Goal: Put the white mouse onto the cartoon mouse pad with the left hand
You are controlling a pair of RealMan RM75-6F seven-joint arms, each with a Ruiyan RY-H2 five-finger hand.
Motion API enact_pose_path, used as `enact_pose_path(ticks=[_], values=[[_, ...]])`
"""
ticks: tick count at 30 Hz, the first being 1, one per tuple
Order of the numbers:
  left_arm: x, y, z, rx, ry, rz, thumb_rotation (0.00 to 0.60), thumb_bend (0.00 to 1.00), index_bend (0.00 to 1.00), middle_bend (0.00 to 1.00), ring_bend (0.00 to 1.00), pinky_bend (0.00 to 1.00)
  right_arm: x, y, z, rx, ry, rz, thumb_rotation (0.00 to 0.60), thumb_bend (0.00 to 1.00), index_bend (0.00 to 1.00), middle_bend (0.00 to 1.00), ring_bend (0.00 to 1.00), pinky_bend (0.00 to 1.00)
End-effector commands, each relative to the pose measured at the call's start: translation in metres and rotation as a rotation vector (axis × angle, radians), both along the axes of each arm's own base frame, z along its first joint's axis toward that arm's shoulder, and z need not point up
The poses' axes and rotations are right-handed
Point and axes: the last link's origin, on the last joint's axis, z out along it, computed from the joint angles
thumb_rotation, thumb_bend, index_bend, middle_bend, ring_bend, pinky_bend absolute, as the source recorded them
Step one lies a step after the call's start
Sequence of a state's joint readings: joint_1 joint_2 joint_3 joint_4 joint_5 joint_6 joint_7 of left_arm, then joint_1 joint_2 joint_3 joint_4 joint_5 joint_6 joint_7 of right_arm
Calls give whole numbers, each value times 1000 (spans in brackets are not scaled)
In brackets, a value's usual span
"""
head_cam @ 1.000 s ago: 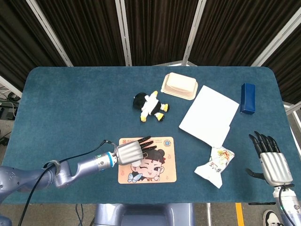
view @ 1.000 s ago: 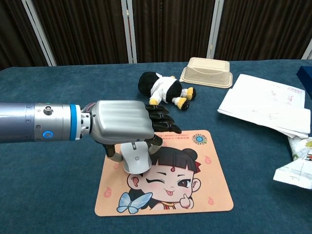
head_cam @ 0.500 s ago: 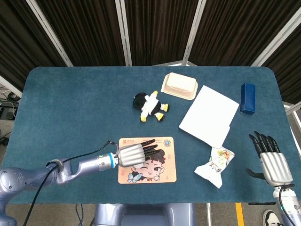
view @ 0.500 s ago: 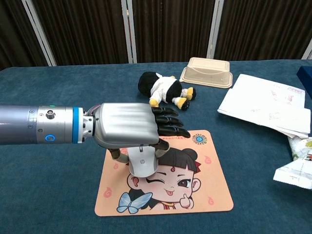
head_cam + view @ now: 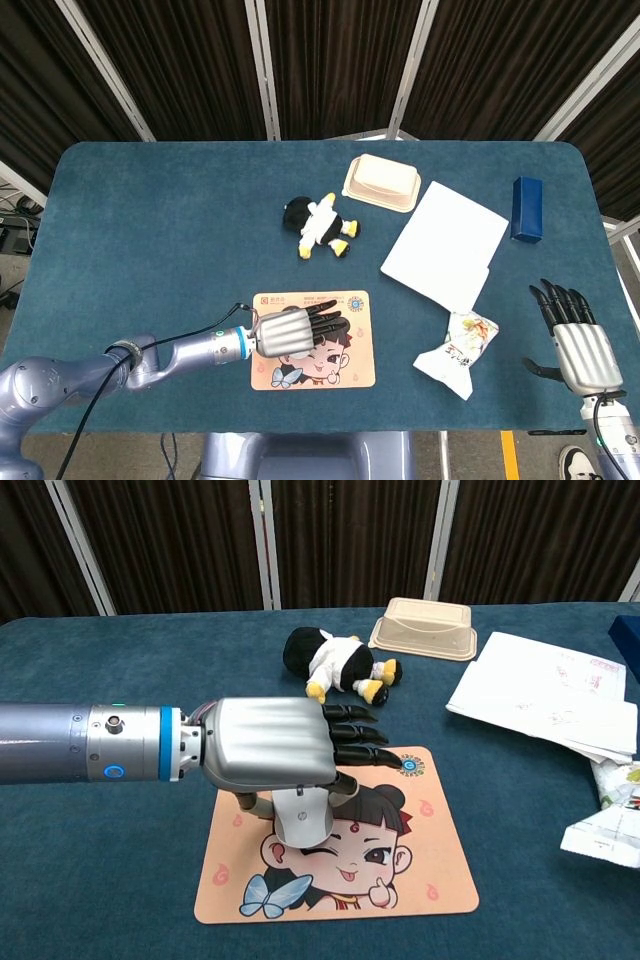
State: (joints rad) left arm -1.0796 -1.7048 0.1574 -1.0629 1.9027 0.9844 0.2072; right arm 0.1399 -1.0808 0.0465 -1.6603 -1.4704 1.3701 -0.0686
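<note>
The robot's left hand (image 5: 275, 745) holds the white mouse (image 5: 303, 819) over the cartoon mouse pad (image 5: 420, 860), which lies near the front edge of the blue worktop (image 5: 150, 220). The hand lies palm-down across the mouse, thumb and lower fingers wrapped against its sides while the dark fingertips (image 5: 375, 757) stretch out flat above the pad's far edge. In the chest view the mouse's underside appears to meet the pad over the printed girl's forehead, though whether it rests fully there cannot be told; in the head view the hand (image 5: 290, 327) hides most of the mouse.

The right hand (image 5: 575, 335) hangs off the worktop's front right corner, palm down, fingers straight and slightly spread, holding nothing.

Toward the middle of the worktop lies a black-and-white plush toy (image 5: 320, 226) on its side. A beige lidded food container (image 5: 381, 183) sits near the back edge, with white sheets of paper (image 5: 445, 245) just beside it toward the right. A crumpled snack packet (image 5: 458, 352) touches the papers' front corner, and a dark blue box (image 5: 527, 208) sits near the right edge.
</note>
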Motion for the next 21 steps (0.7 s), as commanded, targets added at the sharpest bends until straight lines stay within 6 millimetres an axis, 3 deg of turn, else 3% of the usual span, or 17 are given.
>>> enact_pose_path(ticks=[1, 5, 14, 21], values=[[0, -1, -1, -3, 4, -1, 600, 232, 417, 0, 0, 0, 0, 0, 0, 0, -1, 0, 600, 107, 11, 0, 0, 0], [-2, -2, -1, -5, 10, -9, 600, 230, 323, 0, 0, 0, 0, 0, 0, 1, -1, 0, 600, 107, 11, 0, 0, 0], [-3, -1, 3, 11, 12, -21, 600, 231, 215, 0, 0, 0, 0, 0, 0, 0, 0, -1, 600, 106, 11, 0, 0, 0], [-2, 6, 27, 54, -41, -19, 600, 232, 187, 0, 0, 0, 0, 0, 0, 0, 0, -1, 600, 106, 11, 0, 0, 0]])
